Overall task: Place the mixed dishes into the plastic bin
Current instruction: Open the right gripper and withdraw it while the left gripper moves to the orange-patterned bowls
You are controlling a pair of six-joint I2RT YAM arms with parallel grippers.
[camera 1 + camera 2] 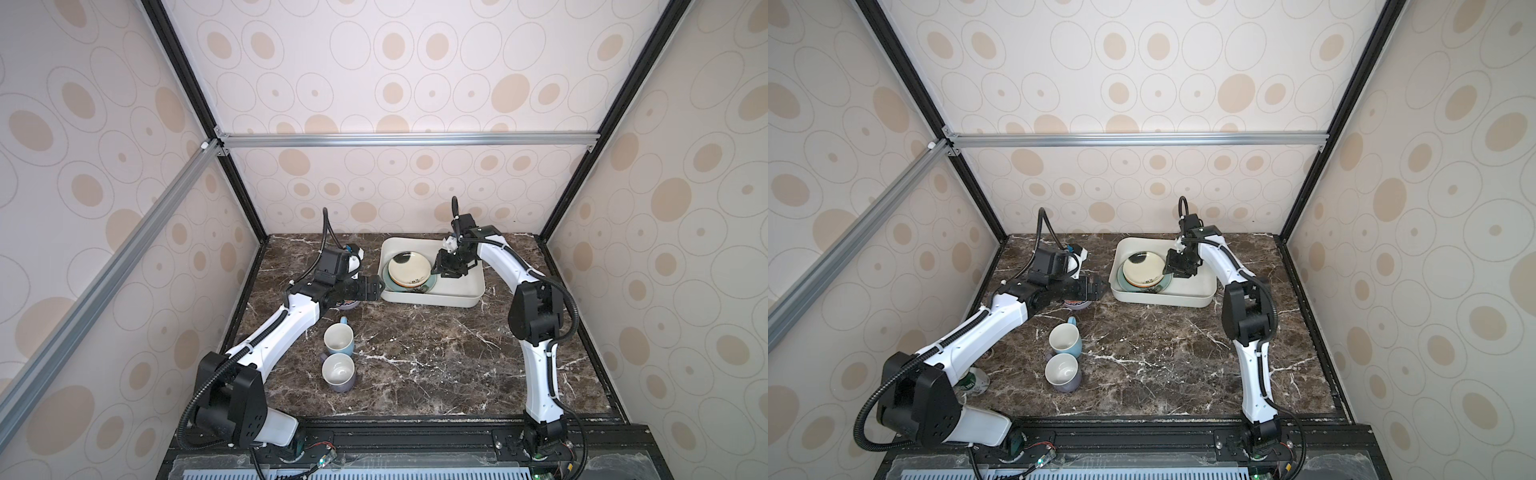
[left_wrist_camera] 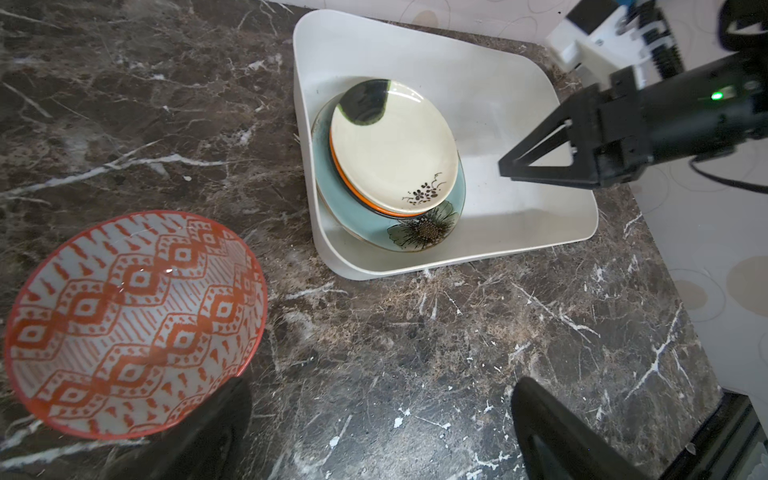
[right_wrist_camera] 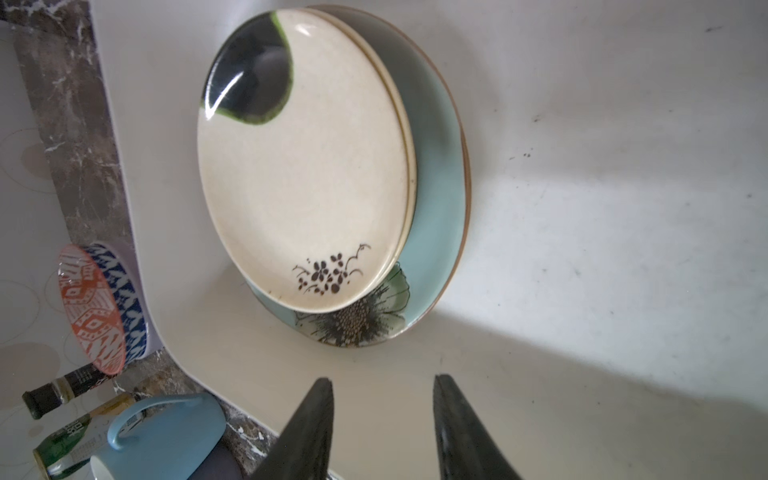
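**Right gripper** [image 3: 382, 384]: black fingers apart, nothing between them. It hangs inside the shallow white rectangular plastic bin [image 1: 432, 298], upper centre in both top views.

**Bin contents, left half:** small round cream plate with a black patch [image 1: 409, 269], stacked on a larger teal flower-painted plate [image 3: 440, 224].

**Left gripper** [image 2: 382, 386]: fingers wide apart, empty, just left of the bin.

**Orange-patterned ceramic bowl** [image 2: 133, 324]: beside one finger, on the brown marble tabletop [image 1: 436, 361].

**Light-blue mug** [image 1: 338, 337] and **lavender-grey mug** [image 1: 338, 372]: upright, close together, left of centre.
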